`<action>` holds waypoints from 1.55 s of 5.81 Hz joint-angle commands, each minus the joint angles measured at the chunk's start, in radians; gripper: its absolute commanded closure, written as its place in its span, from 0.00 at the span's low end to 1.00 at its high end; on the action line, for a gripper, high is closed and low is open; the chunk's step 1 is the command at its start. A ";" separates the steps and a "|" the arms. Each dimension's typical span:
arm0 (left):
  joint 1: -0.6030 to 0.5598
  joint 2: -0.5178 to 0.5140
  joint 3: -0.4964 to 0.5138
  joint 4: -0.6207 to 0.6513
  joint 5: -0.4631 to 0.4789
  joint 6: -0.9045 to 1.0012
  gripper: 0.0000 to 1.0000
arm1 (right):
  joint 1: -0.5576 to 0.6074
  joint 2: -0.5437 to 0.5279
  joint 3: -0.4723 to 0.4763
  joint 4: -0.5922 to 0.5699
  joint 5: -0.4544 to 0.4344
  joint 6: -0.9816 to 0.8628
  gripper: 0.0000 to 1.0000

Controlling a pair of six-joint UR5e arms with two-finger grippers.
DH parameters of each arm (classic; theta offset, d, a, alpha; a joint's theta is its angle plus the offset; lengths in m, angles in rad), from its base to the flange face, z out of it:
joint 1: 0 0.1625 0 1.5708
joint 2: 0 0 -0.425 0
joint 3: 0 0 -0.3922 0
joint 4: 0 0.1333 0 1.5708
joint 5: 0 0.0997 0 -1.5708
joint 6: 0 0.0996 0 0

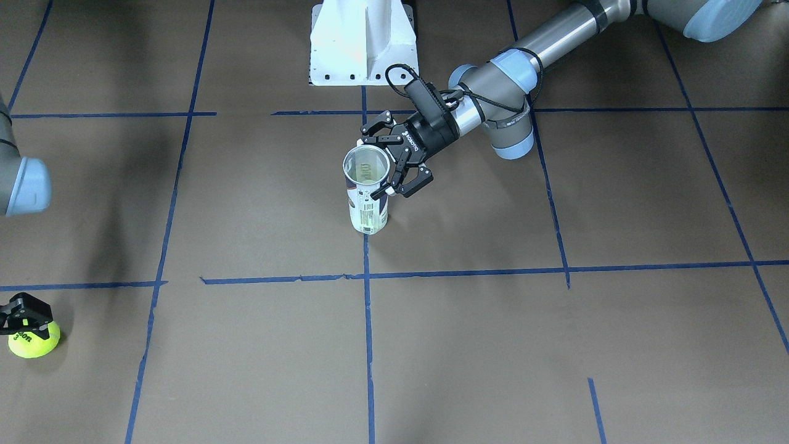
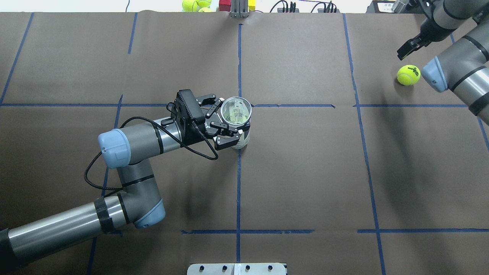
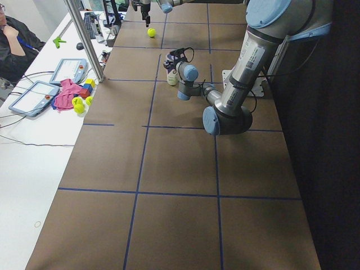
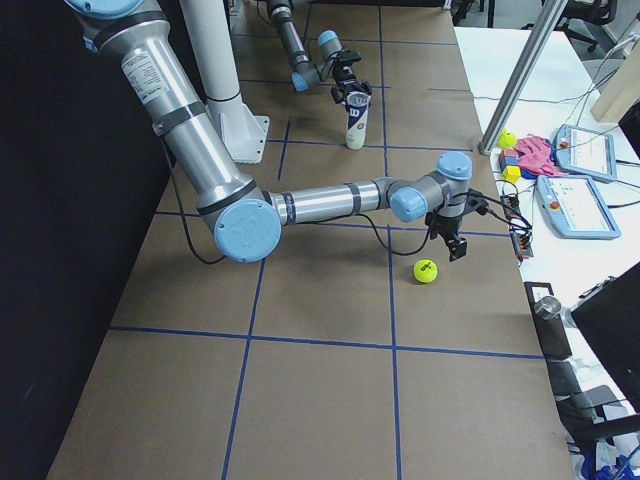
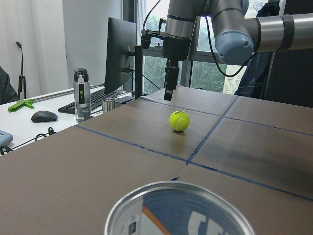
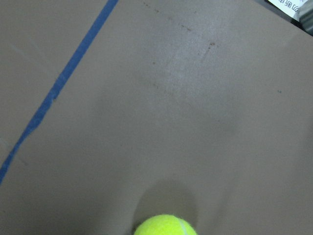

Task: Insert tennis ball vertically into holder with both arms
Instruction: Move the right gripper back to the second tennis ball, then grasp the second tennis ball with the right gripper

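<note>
The holder [image 1: 368, 206] is a clear tube with a navy-and-white label, standing upright with its mouth up at the table's middle [image 2: 242, 138]. My left gripper [image 1: 376, 161] reaches in from the side, and its fingers are closed around the tube's upper part [image 2: 229, 122]. The tube's rim fills the bottom of the left wrist view [image 5: 181, 208]. A yellow tennis ball [image 2: 408, 75] lies on the table far off on my right side [image 1: 34, 342]. My right gripper [image 2: 401, 55] hangs just above and beside it, empty, and looks open [image 1: 28, 327]. The ball shows at the bottom edge of the right wrist view [image 6: 164, 226].
A white pedestal base [image 1: 363, 43] stands at the robot's side of the table. Spare tennis balls [image 2: 195, 4] and coloured blocks lie past the far edge. A side bench holds tablets [image 3: 34, 95], a metal post [image 3: 84, 39] stands by it, and a person sits there.
</note>
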 commanded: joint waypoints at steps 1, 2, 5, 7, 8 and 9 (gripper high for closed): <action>0.000 0.000 0.000 0.000 0.000 0.000 0.15 | -0.023 -0.019 -0.033 0.039 -0.006 -0.004 0.00; 0.000 0.000 0.000 0.000 0.000 0.000 0.15 | -0.045 -0.032 -0.033 0.041 -0.011 -0.002 0.00; 0.000 0.000 0.000 0.000 0.000 0.000 0.15 | -0.086 -0.049 -0.059 0.041 -0.055 -0.007 0.00; 0.002 0.000 0.000 0.000 0.000 0.000 0.15 | -0.088 -0.045 -0.059 0.039 -0.067 -0.005 0.77; 0.002 0.000 0.000 0.000 0.000 0.000 0.15 | -0.084 -0.036 -0.050 0.039 -0.066 0.005 0.92; 0.003 0.000 0.000 0.000 0.000 0.000 0.15 | -0.071 -0.025 -0.006 0.036 -0.049 0.034 0.96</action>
